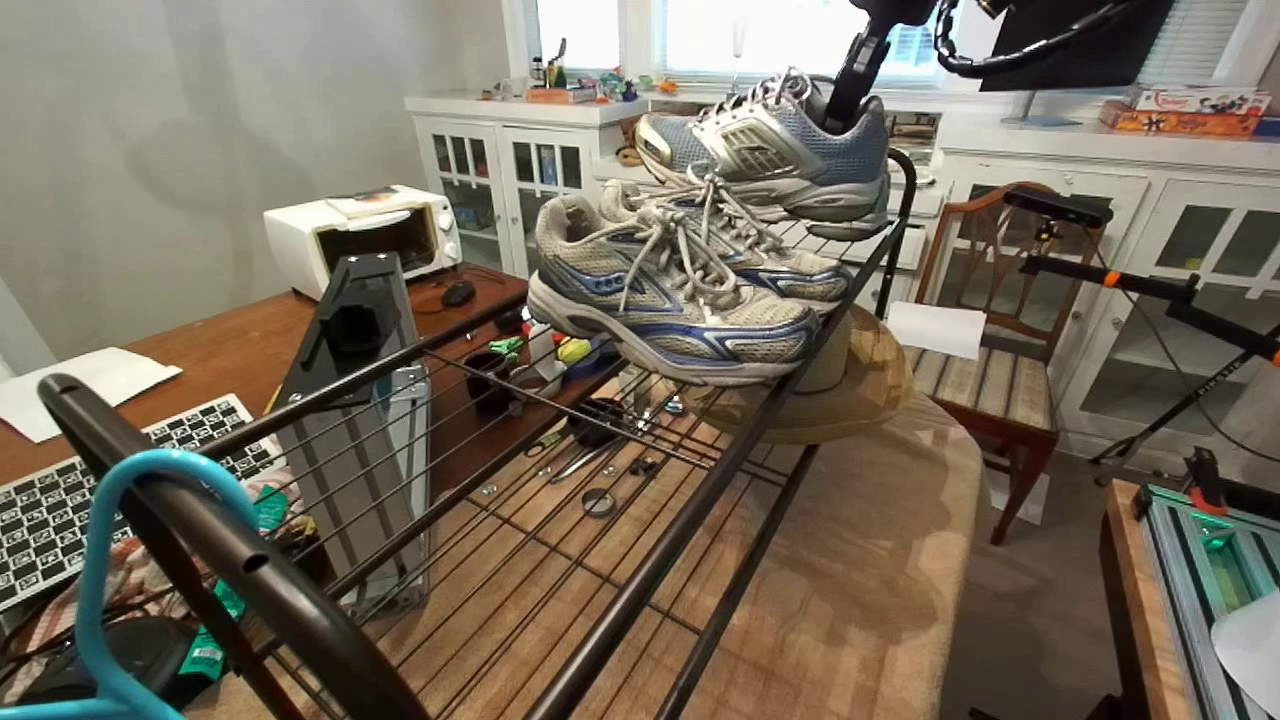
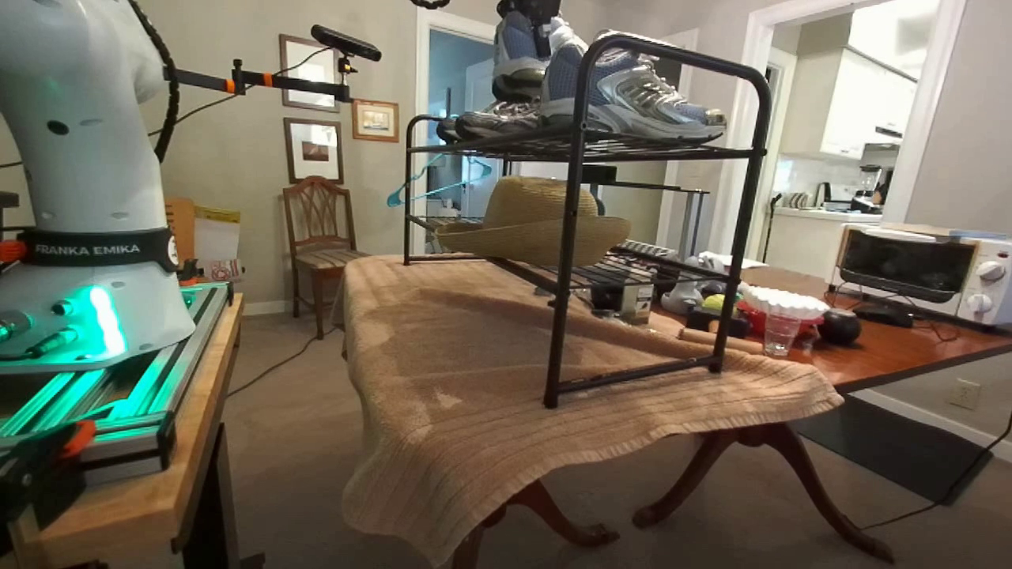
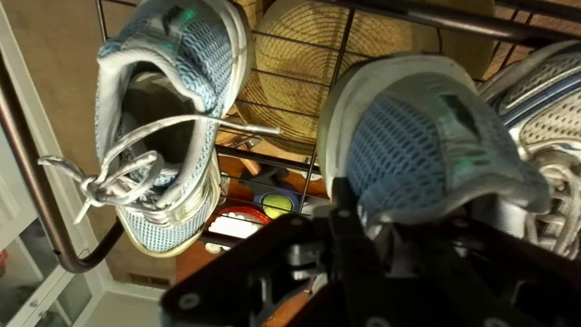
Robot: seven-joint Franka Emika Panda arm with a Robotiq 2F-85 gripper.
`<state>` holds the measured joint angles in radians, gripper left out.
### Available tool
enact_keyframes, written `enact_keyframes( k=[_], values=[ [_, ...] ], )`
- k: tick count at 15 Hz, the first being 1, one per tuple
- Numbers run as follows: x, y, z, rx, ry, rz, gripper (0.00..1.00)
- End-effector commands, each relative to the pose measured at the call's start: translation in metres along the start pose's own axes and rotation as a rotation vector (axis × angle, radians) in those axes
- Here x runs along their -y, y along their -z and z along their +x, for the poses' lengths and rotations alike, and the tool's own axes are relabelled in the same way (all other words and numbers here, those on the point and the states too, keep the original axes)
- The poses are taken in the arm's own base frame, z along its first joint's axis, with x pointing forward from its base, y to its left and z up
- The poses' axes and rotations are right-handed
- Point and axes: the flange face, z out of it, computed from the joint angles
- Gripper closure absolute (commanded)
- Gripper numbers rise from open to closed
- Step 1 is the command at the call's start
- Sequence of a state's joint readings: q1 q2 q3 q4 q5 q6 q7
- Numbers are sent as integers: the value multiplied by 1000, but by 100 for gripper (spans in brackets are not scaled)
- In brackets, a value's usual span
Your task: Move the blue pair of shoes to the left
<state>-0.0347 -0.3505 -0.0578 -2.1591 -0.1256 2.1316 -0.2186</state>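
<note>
Your fingers (image 1: 858, 80) are pinching one blue-mesh running shoe (image 3: 422, 141) by its collar near the heel, the long axis running from them toward the toe. In the wrist view its mate (image 3: 196, 150) is lying to their left; a navy-trimmed running sneaker (image 3: 547, 97) is sitting close on their right, apparently the robot's left, so you're probably needing clearance there.

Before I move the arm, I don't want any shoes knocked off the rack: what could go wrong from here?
The gripper holds one blue shoe near its heel opening, so the toe may dip or the shoe slip. The paler sneakers sit close by on the rack, so a sideways move could bump them. The loose lace of the other blue shoe reaches toward the held one and might snag.
</note>
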Motion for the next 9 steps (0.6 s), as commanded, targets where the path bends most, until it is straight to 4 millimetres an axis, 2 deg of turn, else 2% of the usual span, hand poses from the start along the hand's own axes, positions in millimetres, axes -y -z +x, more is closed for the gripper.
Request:
enact_keyframes(
  k=[1, 9],
  values=[
    [7, 23, -5, -28, 16, -41, 97],
    [25, 50, 19, -89, 61, -42, 97]
  ],
)
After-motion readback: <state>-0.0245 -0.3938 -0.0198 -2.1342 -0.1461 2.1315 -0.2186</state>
